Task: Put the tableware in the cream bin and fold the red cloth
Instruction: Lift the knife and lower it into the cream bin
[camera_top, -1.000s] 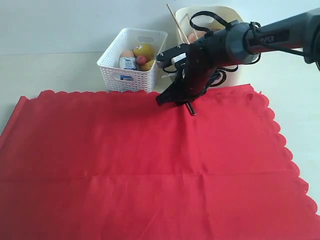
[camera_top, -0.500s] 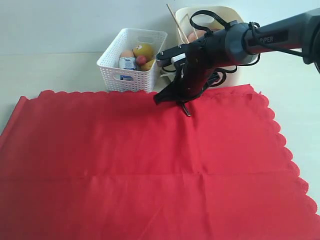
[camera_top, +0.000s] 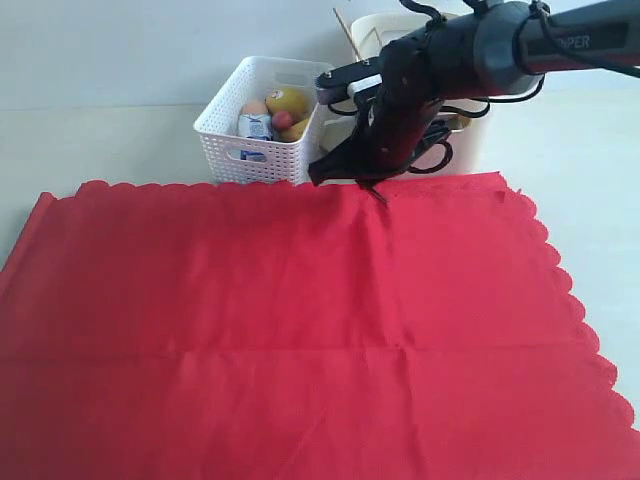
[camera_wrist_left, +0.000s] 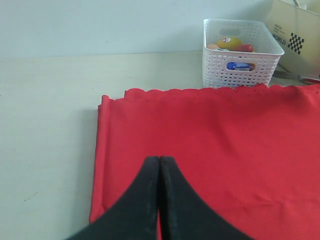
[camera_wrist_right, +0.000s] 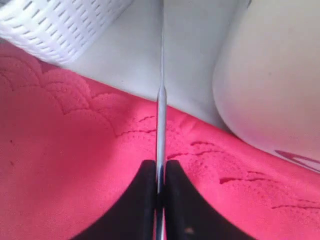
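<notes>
The red cloth (camera_top: 300, 320) lies spread flat over the table. My right gripper (camera_top: 355, 172) hovers over the cloth's far edge, in front of the cream bin (camera_top: 476, 135), and is shut on the steel knife (camera_top: 379, 194). In the right wrist view the knife (camera_wrist_right: 161, 115) sticks out from the gripper (camera_wrist_right: 160, 162) above the scalloped hem of the cloth (camera_wrist_right: 65, 150), with the bin (camera_wrist_right: 270, 75) beside it. A wooden chopstick (camera_top: 346, 35) leans out of the bin. My left gripper (camera_wrist_left: 159, 160) is shut and empty above the cloth (camera_wrist_left: 225, 145) near one corner.
A white lattice basket (camera_top: 262, 130) holding food items and a small carton stands left of the cream bin; the basket (camera_wrist_left: 240, 55) also shows in the left wrist view. Bare table (camera_top: 90, 140) lies beyond the cloth.
The right gripper closed on the knife and lifted it off the cloth, moving back toward the cream bin. The cloth has not moved.
</notes>
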